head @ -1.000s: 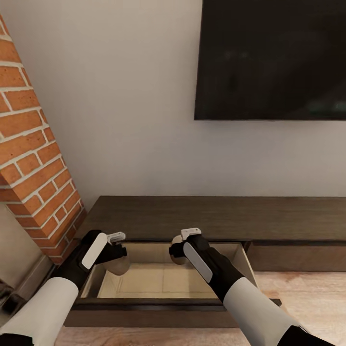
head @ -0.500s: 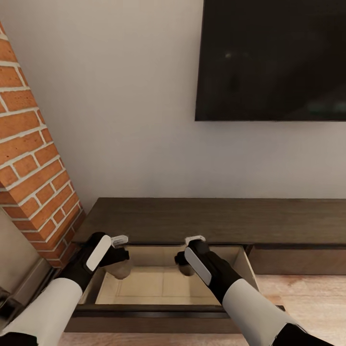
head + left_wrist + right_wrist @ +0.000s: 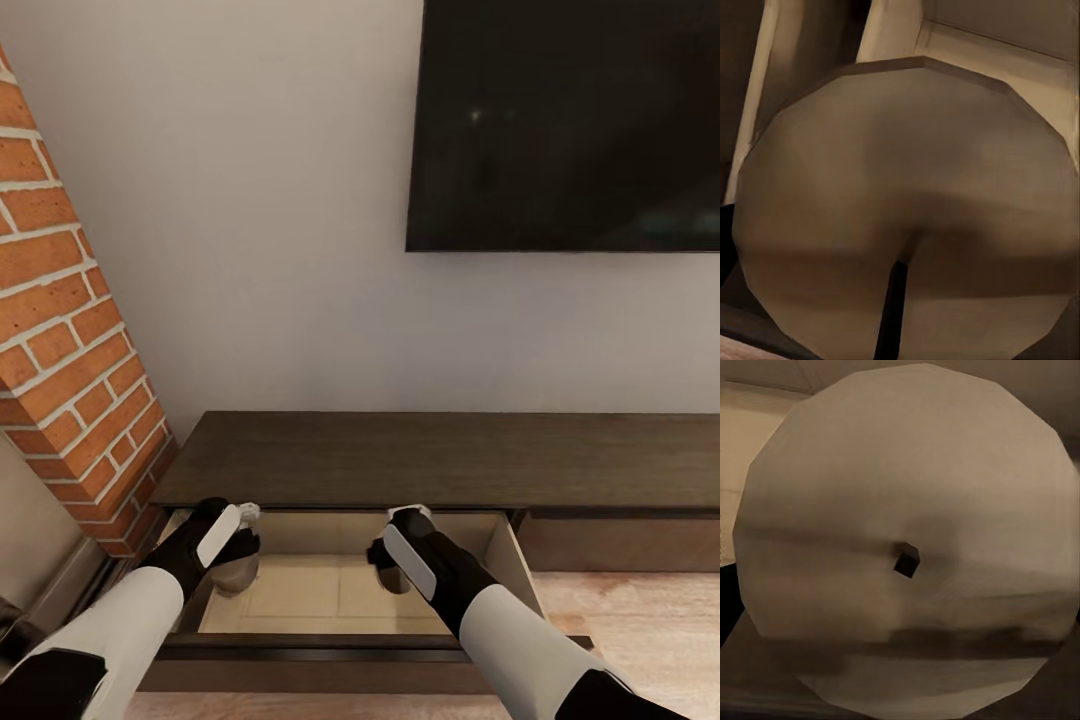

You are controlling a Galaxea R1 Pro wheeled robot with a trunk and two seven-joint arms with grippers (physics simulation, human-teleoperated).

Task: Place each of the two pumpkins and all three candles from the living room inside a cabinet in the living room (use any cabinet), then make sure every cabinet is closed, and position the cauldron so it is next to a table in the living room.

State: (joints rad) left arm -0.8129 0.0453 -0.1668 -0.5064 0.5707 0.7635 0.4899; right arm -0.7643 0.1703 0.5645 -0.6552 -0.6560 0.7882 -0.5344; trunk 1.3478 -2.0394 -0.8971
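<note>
You see two squat tan candles inside the open drawer (image 3: 345, 585) of the dark-brown cabinet (image 3: 440, 455): the left candle (image 3: 235, 572) at 7 o'clock, the right candle (image 3: 393, 575) at 6, its wick (image 3: 906, 560) dark.

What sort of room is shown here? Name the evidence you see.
Probably a living room: a large black wall-mounted screen, a long low dark-brown wood console beneath it, and a red brick chimney column beside it.

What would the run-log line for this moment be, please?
left gripper: candle | right gripper: candle | both inside open drawer
</note>
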